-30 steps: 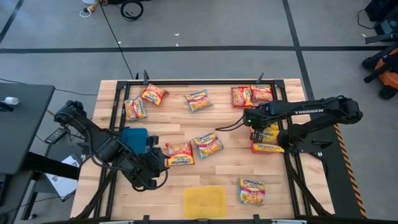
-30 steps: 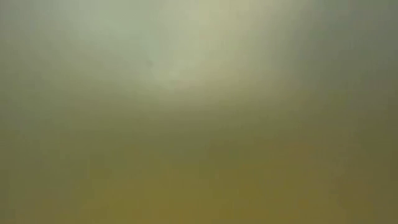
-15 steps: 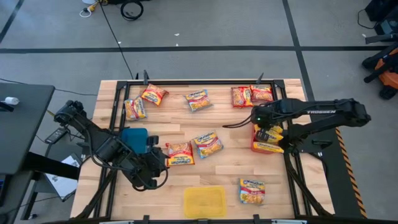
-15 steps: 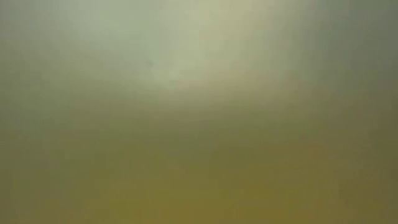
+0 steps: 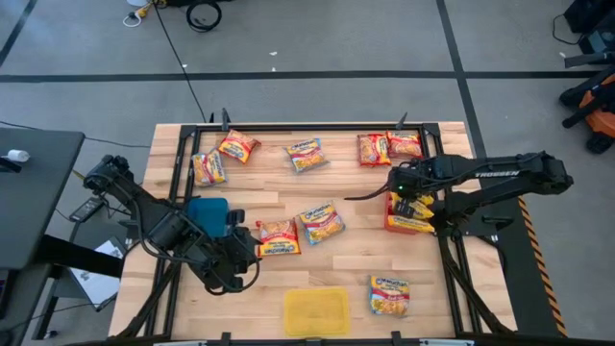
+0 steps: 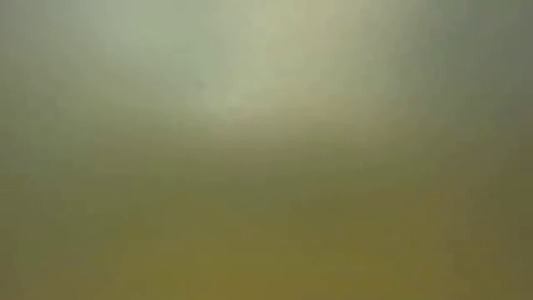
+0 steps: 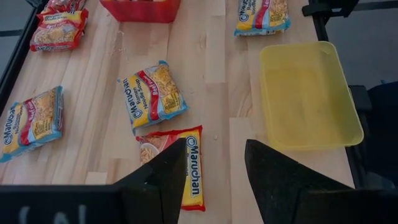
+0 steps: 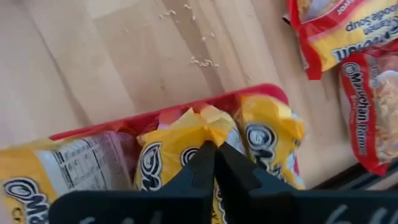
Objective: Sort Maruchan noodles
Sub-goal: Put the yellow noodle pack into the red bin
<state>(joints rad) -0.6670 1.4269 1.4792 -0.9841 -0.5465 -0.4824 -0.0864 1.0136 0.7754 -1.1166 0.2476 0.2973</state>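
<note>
A: From above, where are the arms?
B: The right gripper [image 5: 415,205] sits over the red tray [image 5: 411,228] of yellow packets [image 5: 413,217]; the left gripper [image 5: 248,252] rests beside a red-orange packet [image 5: 278,236]. Other packets lie scattered across the table [image 5: 356,250].
A: The low view?
B: Only blur, nothing readable.
A: Left wrist?
B: Fingers spread, empty, above the red-orange packet [image 7: 180,167], near the yellow tray [image 7: 308,93].
A: Right wrist?
B: Fingers [image 8: 202,165] pressed together, seemingly pinching a yellow packet [image 8: 189,140] in the tray [image 8: 155,115].

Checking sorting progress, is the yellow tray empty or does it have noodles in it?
Empty. The yellow tray shows only its bare bottom, and no noodle packet lies in it.
</note>
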